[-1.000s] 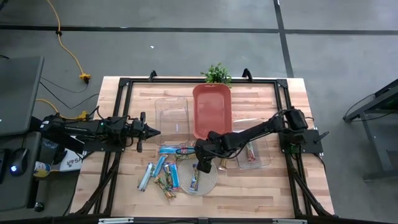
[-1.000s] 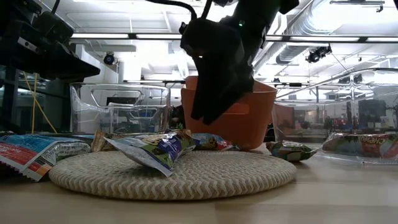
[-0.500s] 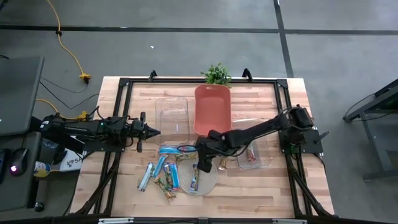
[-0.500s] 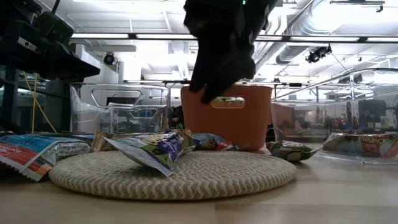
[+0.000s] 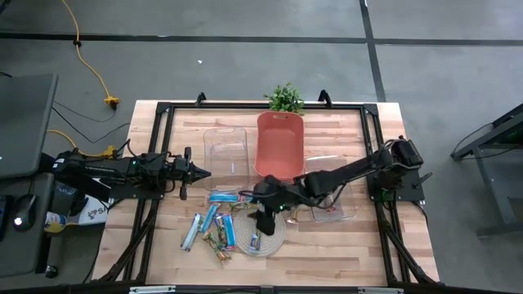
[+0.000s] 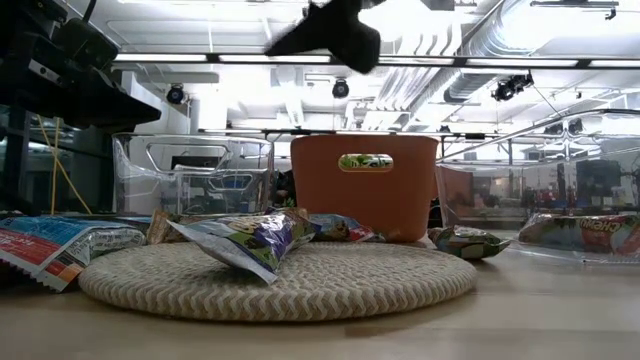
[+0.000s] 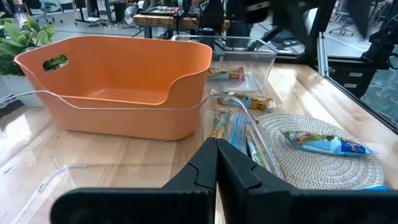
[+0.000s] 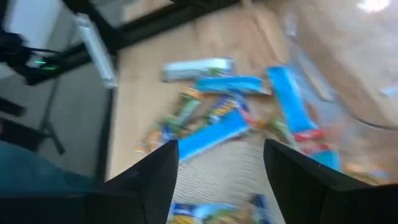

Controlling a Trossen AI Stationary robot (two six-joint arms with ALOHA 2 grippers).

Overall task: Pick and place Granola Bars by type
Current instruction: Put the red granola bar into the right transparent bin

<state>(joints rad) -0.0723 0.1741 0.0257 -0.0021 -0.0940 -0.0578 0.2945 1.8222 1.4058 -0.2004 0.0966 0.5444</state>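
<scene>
Several granola bars lie loose near the table's front: light blue ones left of the round woven mat, and one blue-wrapped bar lies flat on the mat. One bar lies in the clear bin on the right, and one just outside it. My right gripper hangs open high above the mat's far edge, slanting down, with nothing between its fingers. It shows at the top of the low view. My left gripper waits shut at the table's left, level, holding nothing.
An orange bin stands at the far middle, a clear bin on its left and another on its right. A small green plant sits at the far edge. A black frame rims the table.
My right gripper has risen from just above the mat to well above it and has tipped from pointing steeply down toward level. It has stayed open and taken nothing along. The bar on the mat has kept its place.
</scene>
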